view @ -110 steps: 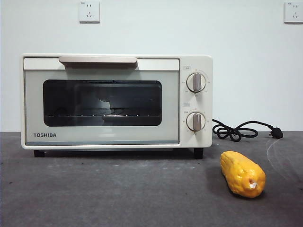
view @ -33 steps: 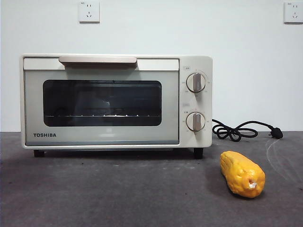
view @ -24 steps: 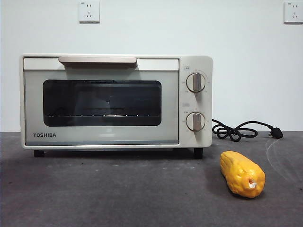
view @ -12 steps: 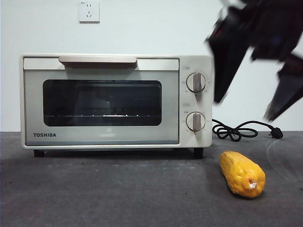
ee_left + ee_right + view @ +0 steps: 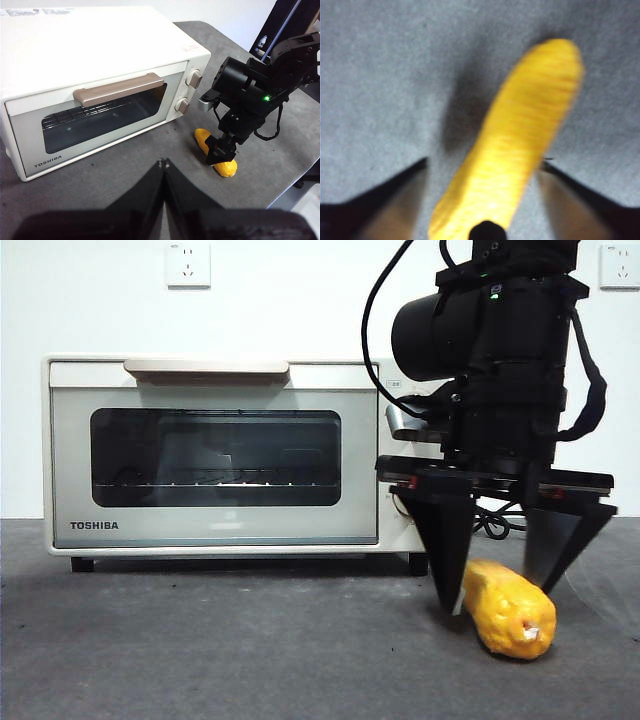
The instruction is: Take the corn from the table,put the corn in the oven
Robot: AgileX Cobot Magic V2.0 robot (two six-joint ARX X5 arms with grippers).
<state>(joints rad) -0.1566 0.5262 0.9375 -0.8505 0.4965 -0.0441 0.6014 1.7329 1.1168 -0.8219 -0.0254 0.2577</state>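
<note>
Grey table [image 5: 200, 660] with a plain white wall behind it, that's our whole setup. We've got the oven [image 5: 245, 455] sitting with its door shut, and the corn [image 5: 510, 607] lying on the table out in front of it, off toward the knob end.

Biggest worry from here, we reckon: the corn is round and tapered, so if the jaws close off-centre or catch it near a thin end, it could roll or squirt out sideways. It also looks angled between the jaws in the right wrist view, not square across them, so one jaw may touch first and spin it. And that oven door is closed, so even with a clean grab there's nowhere to put the corn until somebody pulls the handle [image 5: 119, 89].

As for where things sit: our right gripper [image 5: 495, 585] is down at the table with its jaws spread wide, one on each side of the corn. The tips look close to the table. We can't tell if either jaw is actually touching the corn.

Our left gripper [image 5: 163, 165] is hanging back, well away from the corn, jaws pressed together, looking over at the oven front.
</note>
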